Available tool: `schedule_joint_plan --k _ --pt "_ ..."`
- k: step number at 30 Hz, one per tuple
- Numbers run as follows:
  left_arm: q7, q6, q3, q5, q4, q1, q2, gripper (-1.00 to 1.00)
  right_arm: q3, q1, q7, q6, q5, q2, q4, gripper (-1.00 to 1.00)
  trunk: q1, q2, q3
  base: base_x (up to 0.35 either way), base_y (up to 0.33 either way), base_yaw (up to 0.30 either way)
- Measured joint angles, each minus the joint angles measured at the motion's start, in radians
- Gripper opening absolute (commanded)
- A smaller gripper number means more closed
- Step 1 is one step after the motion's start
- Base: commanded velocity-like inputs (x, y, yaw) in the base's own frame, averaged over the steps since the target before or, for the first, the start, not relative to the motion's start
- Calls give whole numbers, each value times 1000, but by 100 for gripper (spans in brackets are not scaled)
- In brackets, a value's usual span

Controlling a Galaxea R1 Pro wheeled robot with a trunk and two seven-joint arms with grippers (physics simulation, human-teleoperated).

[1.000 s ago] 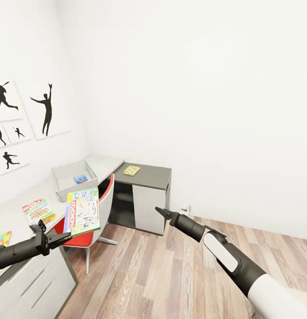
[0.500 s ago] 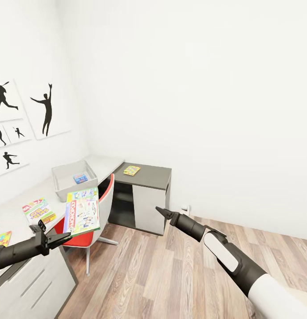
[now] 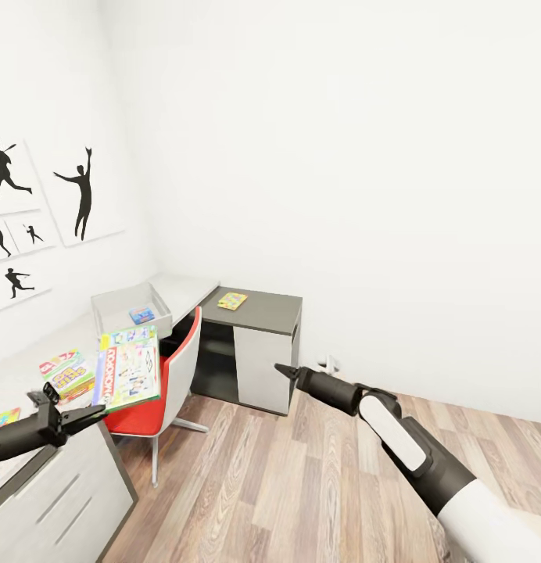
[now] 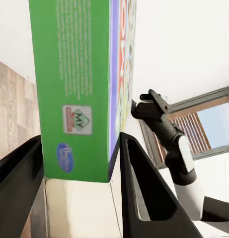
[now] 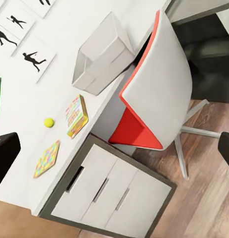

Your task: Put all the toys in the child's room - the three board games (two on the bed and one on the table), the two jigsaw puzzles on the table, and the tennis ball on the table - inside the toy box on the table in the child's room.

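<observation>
Green and white, the Monopoly box hangs in the head view from the left gripper, held by its near edge alone and reaching out over the red chair toward the toy box, which sits farther along the counter with a small blue item inside. A long flat box pinched at one edge can sag or swivel, and I judge it may catch the chair back or the bin's flared rim on the way in. Another board game lies on the counter left of the held box, and one jigsaw puzzle rests on the dark cabinet to the right, well apart from the bin. The right gripper hovers over the floor with nothing in it; its jaws are wide open. From the left wrist view, the two dark fingers bracket the box's green side, so the grip is shallow and a slip is possible. From the right wrist view, the tennis ball lies loose near the other jigsaw puzzle; a nudge would send it rolling off.
</observation>
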Motion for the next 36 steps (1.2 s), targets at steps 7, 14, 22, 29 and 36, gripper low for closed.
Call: schedule_joint_plan --k 7,14,22,29,36 --pt "-42 2 3 -2 2 -58 13 -100 0 0 -10 2 2 1 -3 100 0 0 0 0 0 0" --pt "-34 4 -3 -17 70 -231 21 -100 2 0 -12 -2 2 1 -8 100 0 0 0 0 0 0" --pt "165 6 -1 -147 290 -480 10 -100 0 0 -11 -2 2 0 -9 100 0 0 0 0 0 0" --pt "368 -6 2 -155 342 -544 -34 -100 3 0 -10 -1 2 0 -11 100 0 0 0 0 0 0" --pt "411 -6 15 -145 344 -559 -40 -100 4 0 -10 -2 2 -1 -59 100 0 0 0 0 0 0"
